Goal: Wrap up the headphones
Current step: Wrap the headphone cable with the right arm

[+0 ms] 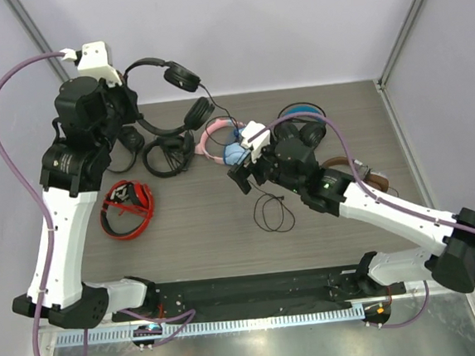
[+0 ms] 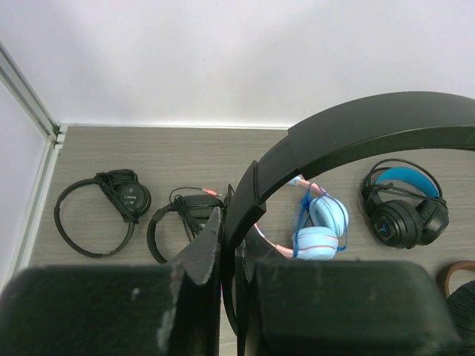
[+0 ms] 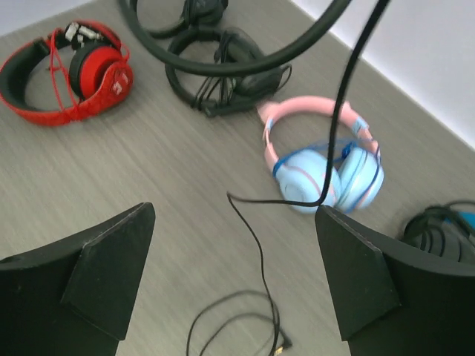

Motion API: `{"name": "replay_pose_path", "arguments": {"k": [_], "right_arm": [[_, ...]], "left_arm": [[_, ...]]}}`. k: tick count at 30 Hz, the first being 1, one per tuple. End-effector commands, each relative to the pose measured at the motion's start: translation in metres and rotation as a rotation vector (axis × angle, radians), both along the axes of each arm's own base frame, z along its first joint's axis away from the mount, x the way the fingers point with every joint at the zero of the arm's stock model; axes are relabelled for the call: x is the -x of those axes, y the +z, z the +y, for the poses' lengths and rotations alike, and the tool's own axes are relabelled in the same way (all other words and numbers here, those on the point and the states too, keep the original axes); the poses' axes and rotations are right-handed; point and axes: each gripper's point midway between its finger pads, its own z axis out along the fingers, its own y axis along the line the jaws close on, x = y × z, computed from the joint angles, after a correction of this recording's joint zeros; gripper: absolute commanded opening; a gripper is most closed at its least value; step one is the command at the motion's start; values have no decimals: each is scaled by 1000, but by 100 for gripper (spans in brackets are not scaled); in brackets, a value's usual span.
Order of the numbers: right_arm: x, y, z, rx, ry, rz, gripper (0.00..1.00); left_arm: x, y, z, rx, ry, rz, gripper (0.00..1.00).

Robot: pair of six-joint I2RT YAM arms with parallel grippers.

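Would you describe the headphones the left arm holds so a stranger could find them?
Far left, high above the table, the left gripper pinches a thin headband. Those headphones hang aloft, slim, all black, a loose cable trailing down; every other pair lies flat.

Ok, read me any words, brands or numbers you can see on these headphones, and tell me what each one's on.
No text, brand or number can be read in any view.
Red headphones: a small white mark on the earcup, too blurred to read.
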Motion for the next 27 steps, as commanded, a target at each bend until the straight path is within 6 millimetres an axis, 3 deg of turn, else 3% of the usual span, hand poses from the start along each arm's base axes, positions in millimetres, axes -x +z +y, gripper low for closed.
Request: {"name": "replay_pose_path", "arguments": {"k": [1, 2, 3, 5, 9, 15, 18, 24, 27], "right_arm": [[-21, 67, 20, -203, 16, -183, 93], [-24, 69, 22, -222, 12, -193, 89], [-28, 72, 24, -250, 3, -200, 77], [-34, 94, 23, -351, -12, -233, 63], [-50, 111, 26, -395, -39, -255, 1], [-92, 127, -2, -486, -166, -288, 1], [-114, 123, -19, -530, -211, -255, 1], [-139, 86, -49, -552, -266, -163, 1], [-139, 66, -50, -552, -247, -112, 1]], "left_arm": [[15, 40, 0, 72, -21, -108, 0], [15, 39, 0, 70, -21, -104, 0], [15, 38, -1, 70, -24, -101, 0], [16, 39, -1, 70, -23, -98, 0], [20, 42, -3, 82, -38, -100, 0], [29, 48, -5, 113, -59, -113, 0], [36, 55, 2, 116, -43, -134, 0], [55, 81, 13, 128, -30, -198, 0], [60, 90, 16, 134, -28, -224, 0]]}}
